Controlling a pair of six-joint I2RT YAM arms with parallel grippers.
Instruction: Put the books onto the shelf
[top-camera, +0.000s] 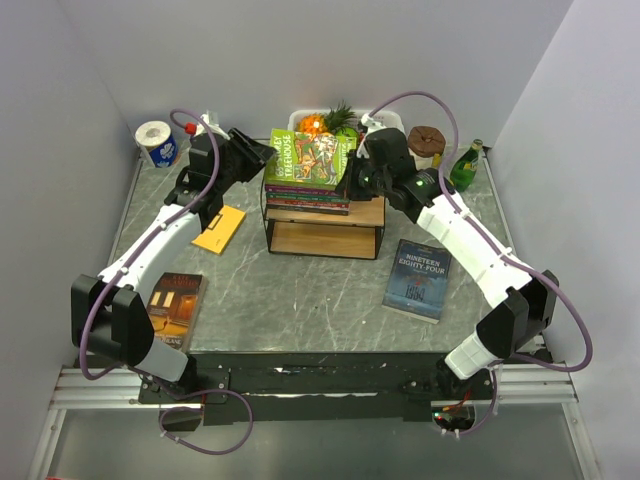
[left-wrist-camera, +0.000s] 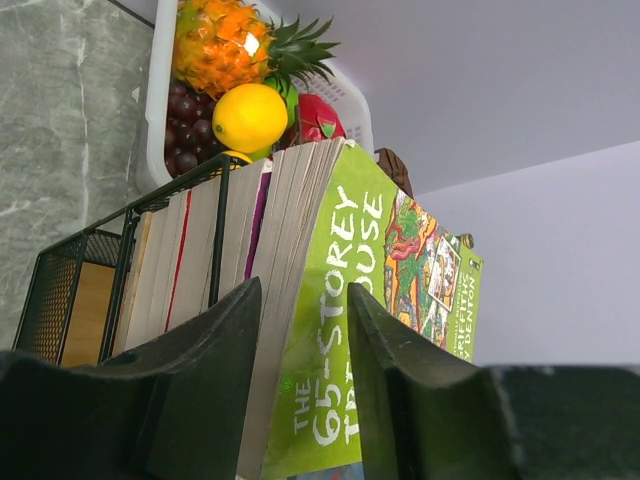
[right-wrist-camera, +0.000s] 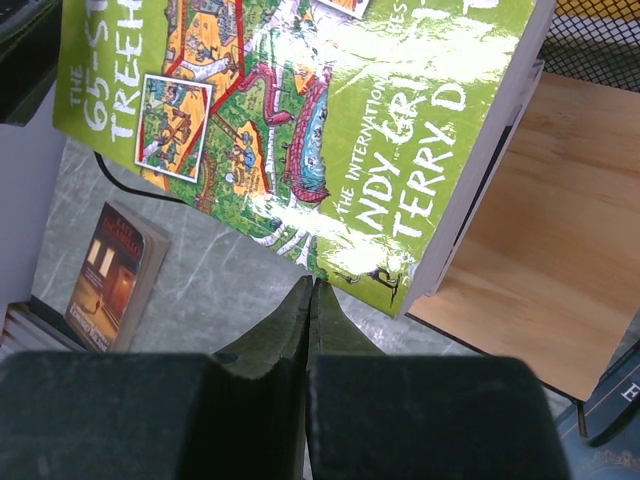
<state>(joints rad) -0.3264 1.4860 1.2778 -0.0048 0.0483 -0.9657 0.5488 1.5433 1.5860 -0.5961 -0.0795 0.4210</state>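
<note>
Though a colourful paperback stack (top-camera: 308, 185) tops the wood-and-wire shelf (top-camera: 325, 242), three books (top-camera: 417, 280) (top-camera: 176, 310) (top-camera: 219, 229) remain at four, eight, nine o'clock; right tool (right-wrist-camera: 310, 295) closed, left tool (left-wrist-camera: 300, 330) partly open.

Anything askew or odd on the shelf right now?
The green Treehouse paperback topping the stack of books on the light wooden, black wire-frame shelf lies in line with those below. Nothing stands out.
</note>
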